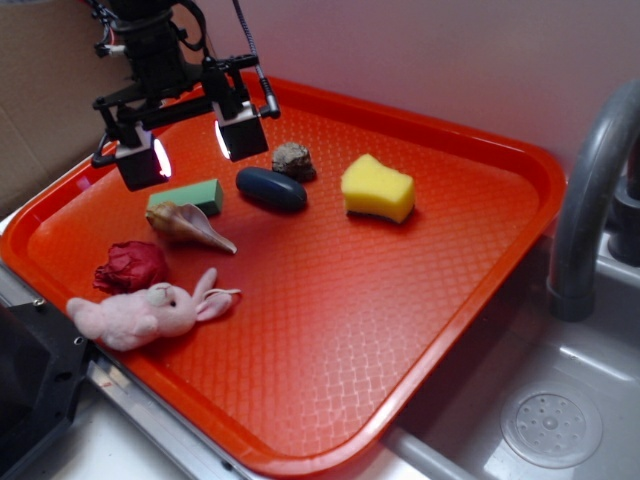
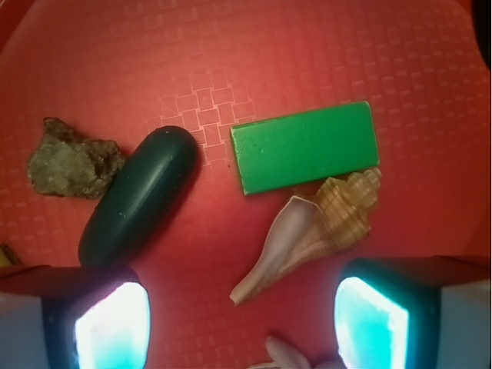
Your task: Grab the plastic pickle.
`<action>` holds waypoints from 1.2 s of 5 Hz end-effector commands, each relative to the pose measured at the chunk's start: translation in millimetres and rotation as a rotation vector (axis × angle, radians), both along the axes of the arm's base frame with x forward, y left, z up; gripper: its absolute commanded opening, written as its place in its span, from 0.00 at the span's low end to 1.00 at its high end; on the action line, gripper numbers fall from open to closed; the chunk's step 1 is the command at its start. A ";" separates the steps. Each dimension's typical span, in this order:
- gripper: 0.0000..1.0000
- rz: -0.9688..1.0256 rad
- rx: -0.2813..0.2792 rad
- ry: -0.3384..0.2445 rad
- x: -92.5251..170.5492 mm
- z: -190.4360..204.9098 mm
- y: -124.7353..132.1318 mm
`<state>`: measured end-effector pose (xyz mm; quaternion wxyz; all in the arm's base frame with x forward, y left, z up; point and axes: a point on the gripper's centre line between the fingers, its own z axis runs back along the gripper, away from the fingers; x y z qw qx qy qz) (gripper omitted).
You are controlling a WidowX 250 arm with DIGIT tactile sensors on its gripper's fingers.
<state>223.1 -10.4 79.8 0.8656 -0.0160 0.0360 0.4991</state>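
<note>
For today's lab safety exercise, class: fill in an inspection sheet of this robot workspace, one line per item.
Surface: orange tray, textured, beside a sink.
Job's things: plastic pickle, lying flat, untouched.
Clutter: rock, yellow sponge, green block, shell, red crumpled lump, pink plush rabbit.
Grippers: gripper open, above the block, holding nothing; fingers lit.
Cables: black cable on the arm.
Surroundings: grey faucet, pale wall.

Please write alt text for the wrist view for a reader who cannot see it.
A smooth dark blue-green plastic pickle lies diagonally on an orange textured tray, beside a rough grey-brown rock. A flat green rectangular block touches a striped seashell; the open gripper hovers above.
</note>
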 end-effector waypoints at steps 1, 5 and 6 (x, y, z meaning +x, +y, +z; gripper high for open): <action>1.00 0.007 0.004 -0.031 -6.5 5.8 7.7; 0.99 0.049 0.070 0.081 49.3 -63.6 -19.1; 0.00 0.060 0.057 0.060 43.4 -56.6 -17.1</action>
